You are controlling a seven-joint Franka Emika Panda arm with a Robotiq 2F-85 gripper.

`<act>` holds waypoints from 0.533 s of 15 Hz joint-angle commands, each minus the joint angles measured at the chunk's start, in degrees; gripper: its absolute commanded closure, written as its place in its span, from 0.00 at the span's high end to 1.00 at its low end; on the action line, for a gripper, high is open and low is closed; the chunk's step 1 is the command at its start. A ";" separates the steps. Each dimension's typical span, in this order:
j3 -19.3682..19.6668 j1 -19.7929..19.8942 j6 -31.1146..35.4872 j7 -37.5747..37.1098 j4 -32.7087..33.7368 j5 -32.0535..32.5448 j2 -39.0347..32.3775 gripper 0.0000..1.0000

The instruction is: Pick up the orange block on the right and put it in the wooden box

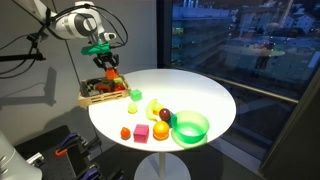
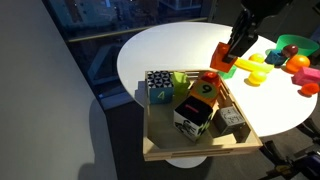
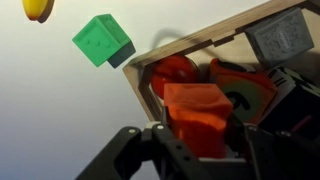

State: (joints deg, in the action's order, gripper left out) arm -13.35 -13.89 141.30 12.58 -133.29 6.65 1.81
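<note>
one orange block (image 3: 197, 115) | in jaws above wooden box (image 2: 200, 150) | box seemingly holds toys (image 2: 195, 112)

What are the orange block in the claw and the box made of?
The orange block looks like painted wood or plastic, I can't tell which: flat faces, even colour, dull surface. The box looks like unpainted wood: pale tan boards, no shine.

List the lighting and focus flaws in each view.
In an exterior view the table glares white against the dark window; in an exterior view the box is partly in shadow; in the wrist view the orange block looks soft and the hand is dark.
</note>
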 commanded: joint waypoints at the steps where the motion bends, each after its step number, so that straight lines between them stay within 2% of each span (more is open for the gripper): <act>1: -1.00 -0.43 0.38 -6.69 3.35 6.37 -2.99 0.26; 4: -1.47 -1.24 0.39 -10.97 4.59 10.82 -4.54 0.26; 8: -2.03 -2.46 1.54 -12.14 5.68 10.45 -6.49 0.26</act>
State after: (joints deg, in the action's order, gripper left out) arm -14.92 -15.74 142.20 2.41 -129.71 16.28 -2.84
